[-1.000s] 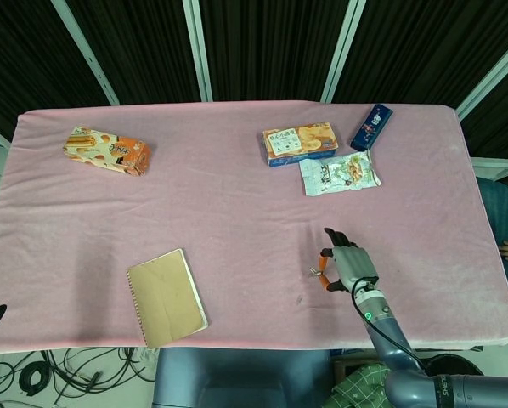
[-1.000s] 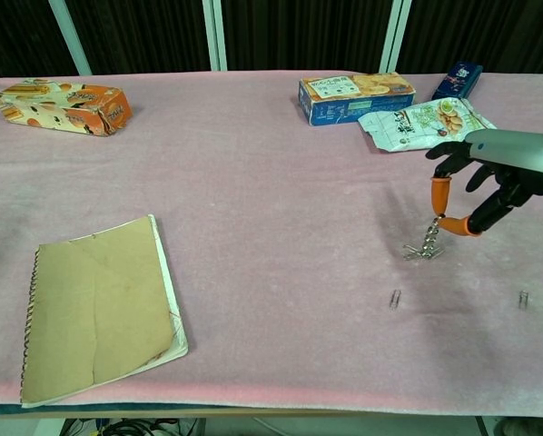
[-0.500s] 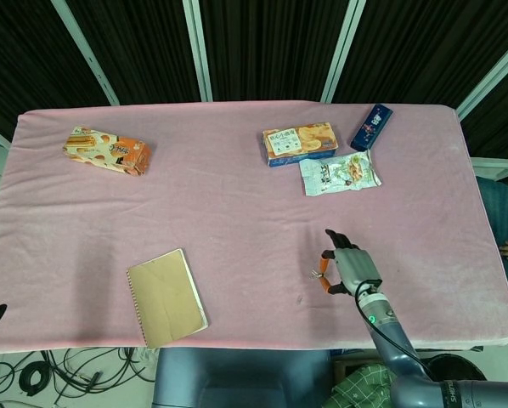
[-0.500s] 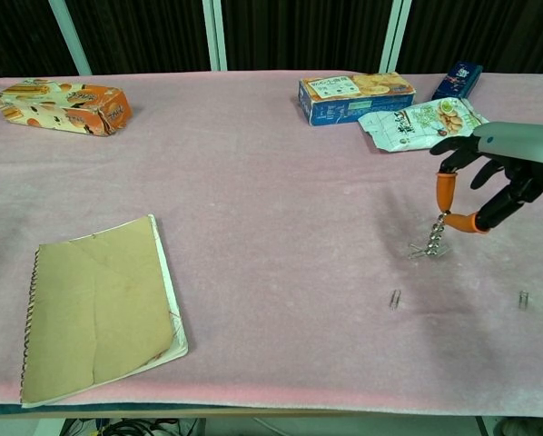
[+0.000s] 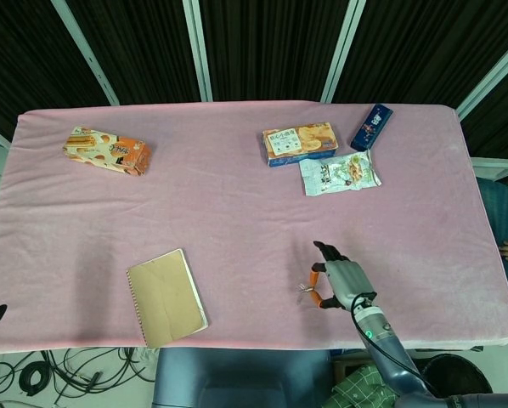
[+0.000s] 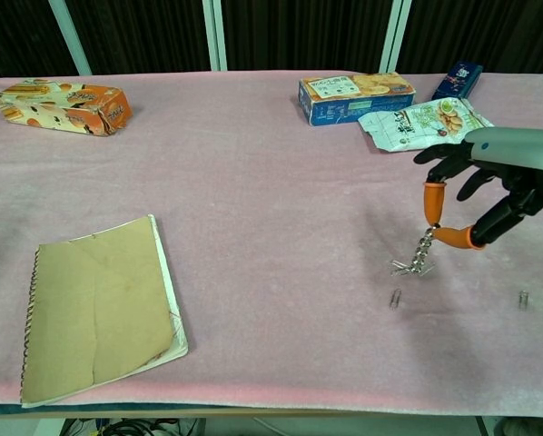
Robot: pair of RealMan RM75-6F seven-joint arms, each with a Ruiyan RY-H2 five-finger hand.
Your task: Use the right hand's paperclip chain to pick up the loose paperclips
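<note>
**A:** Chest view, item one: right hand [image 6: 476, 195], right of frame, its orange-tipped fingers [image 6: 432, 195] pinching the top of the paperclip chain [image 6: 417, 255]. The chain hangs down and leftward; its lower cluster rests on or just above the pink tablecloth [image 6: 253, 182]; which, I cannot tell.

**B:** Loose items?

**A:** Two entered. One loose paperclip [image 6: 395, 298] lies just below the chain's tip, lower centre-right. A second paperclip [image 6: 523, 299] lies near the right edge, well apart from the chain. Head view shows the same hand [image 5: 342, 284] low in the frame, right of centre, with the chain [image 5: 306, 290] dangling at its left; the loose clips are too small to make out there.

**B:** Left hand?

**A:** Only a dark tip and an orange tip at the lower left edge of the head view; whether it is apart or closed, I cannot tell.

**B:** Risks?

**A:** As judgement only. The chain swings freely, so its tip may pass beside the near clip instead of touching it. A clip lying flat on soft cloth may be nudged along or pressed into the nap and fail to catch. The pinch is slight; dragging against the fabric could pull the chain from the fingers. A clip taken up at the tip may drop off with any quick lift.

**B:** Bystanders?

**A:** Brown notebook [image 6: 99, 309] lower left, orange snack box [image 6: 63, 104] upper left, blue biscuit box [image 6: 353, 95], snack pouch [image 6: 417, 123] and dark blue packet [image 6: 459, 80] upper right, all well clear.
</note>
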